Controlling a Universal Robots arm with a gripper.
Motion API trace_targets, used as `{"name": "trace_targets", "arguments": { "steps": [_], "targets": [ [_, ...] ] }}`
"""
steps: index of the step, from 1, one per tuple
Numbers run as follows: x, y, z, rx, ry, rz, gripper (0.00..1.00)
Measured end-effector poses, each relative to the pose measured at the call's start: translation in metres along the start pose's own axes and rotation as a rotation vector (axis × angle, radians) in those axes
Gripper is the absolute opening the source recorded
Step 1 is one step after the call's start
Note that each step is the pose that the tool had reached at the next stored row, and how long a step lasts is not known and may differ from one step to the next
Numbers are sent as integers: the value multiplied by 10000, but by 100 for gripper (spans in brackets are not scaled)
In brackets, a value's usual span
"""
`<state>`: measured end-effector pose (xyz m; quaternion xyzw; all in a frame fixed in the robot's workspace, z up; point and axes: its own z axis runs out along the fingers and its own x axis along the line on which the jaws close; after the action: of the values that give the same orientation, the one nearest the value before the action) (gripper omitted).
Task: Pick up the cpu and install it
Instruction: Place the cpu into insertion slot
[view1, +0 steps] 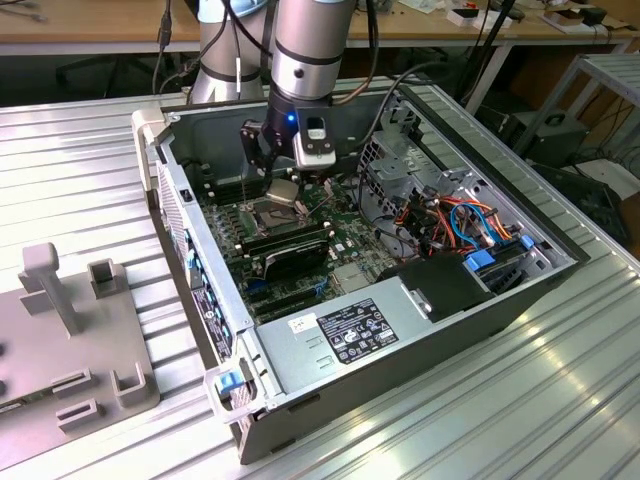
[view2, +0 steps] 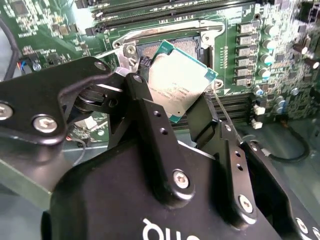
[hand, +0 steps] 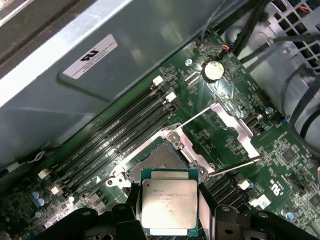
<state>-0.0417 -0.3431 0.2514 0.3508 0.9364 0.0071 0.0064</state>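
pickup was done: the gripper (view1: 283, 183) had the cpu (view1: 284, 192) pinched by two opposite edges, its fingers (view2: 146, 102) closed just to the chip's width, the metal top facing the wrist. the install was not done, since nothing sat in the socket yet.

reading the exterior view from its left, there was first the wall of the case (view1: 190, 215), then the open socket (view1: 263, 212) toward the far edge of the motherboard (view1: 345, 245). the chip hung just above the socket, a little toward the exterior view's right of its middle, apart from the contacts.

in the first wrist view the cpu (hand: 168, 202) sat between the fingers with the bare socket (hand: 156, 161) just beyond it (load frame (hand: 227, 125) swung open, lever (hand: 235, 167) released, by the look of it). i judged that lining up and seating were left; whether the chip was square to the socket, i couldn't tell.
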Motion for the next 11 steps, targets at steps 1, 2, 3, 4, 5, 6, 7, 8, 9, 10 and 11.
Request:
{"name": "trace_targets", "arguments": {
  "steps": [1, 2, 3, 4, 5, 6, 7, 8, 9, 10, 11],
  "targets": [
    [0, 0, 1, 0, -3, 156, 55],
    [0, 0, 2, 3, -8, 451, 55],
    [0, 0, 3, 4, -11, 632, 55],
    [0, 0, 4, 5, -14, 783, 55],
    [0, 0, 5, 6, -18, 1007, 55],
    [0, 0, 6, 8, -20, 1146, 55],
    [0, 0, 6, 9, -23, 1278, 55],
    [0, 0, 7, 10, -26, 1442, 55],
    [0, 0, 7, 11, -30, 1682, 55],
    [0, 0, 8, 12, -32, 1856, 55],
    [0, 0, 8, 13, -36, 2002, 55]
  ]
}}
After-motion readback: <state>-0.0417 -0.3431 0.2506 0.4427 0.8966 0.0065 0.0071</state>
